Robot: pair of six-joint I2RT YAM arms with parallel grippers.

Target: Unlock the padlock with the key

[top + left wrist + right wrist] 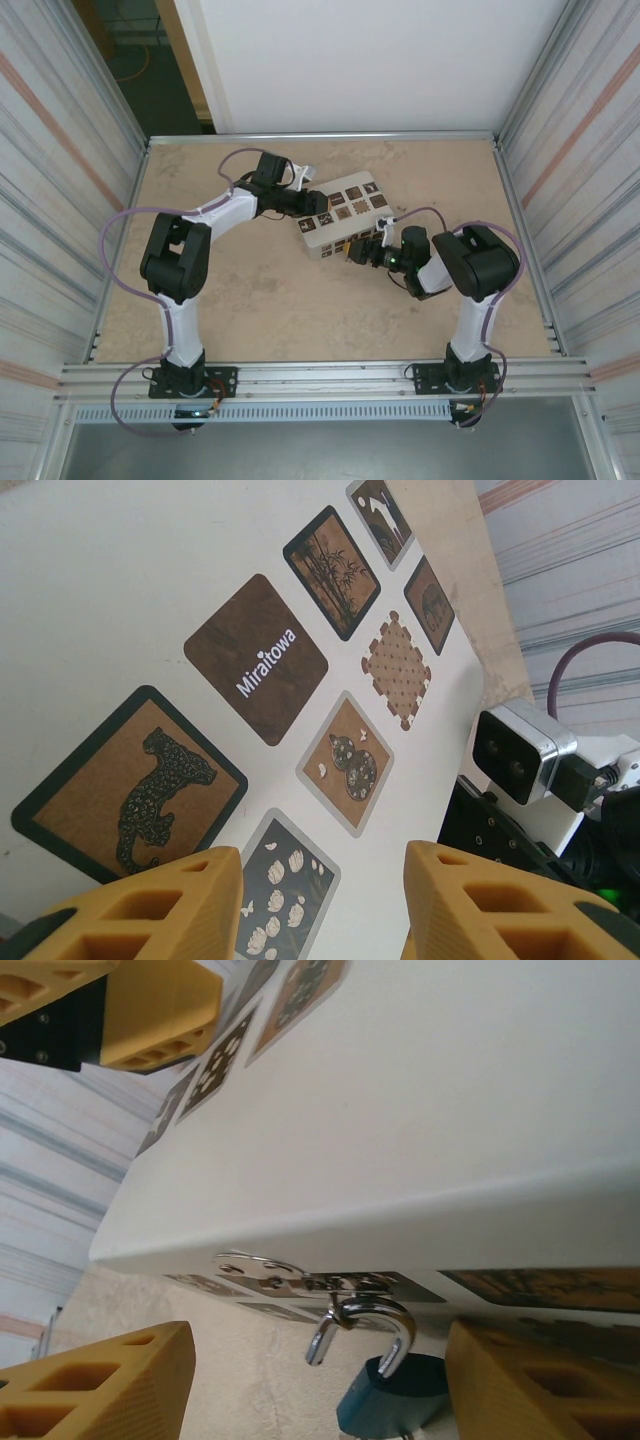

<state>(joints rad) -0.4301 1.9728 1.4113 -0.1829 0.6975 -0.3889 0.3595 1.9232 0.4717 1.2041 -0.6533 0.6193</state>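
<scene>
- The padlock (pixel 385 1407) is hung from the hasp (pixel 335 1282) of the white box (pixel 420 1110).
- The right jaws are set apart at that hasp.
- The left jaws are spread over the box top.

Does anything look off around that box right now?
Yes: the padlock hanging from the hasp on the white box looks sprung open, one end of its shackle hanging free of the blue body.
</scene>
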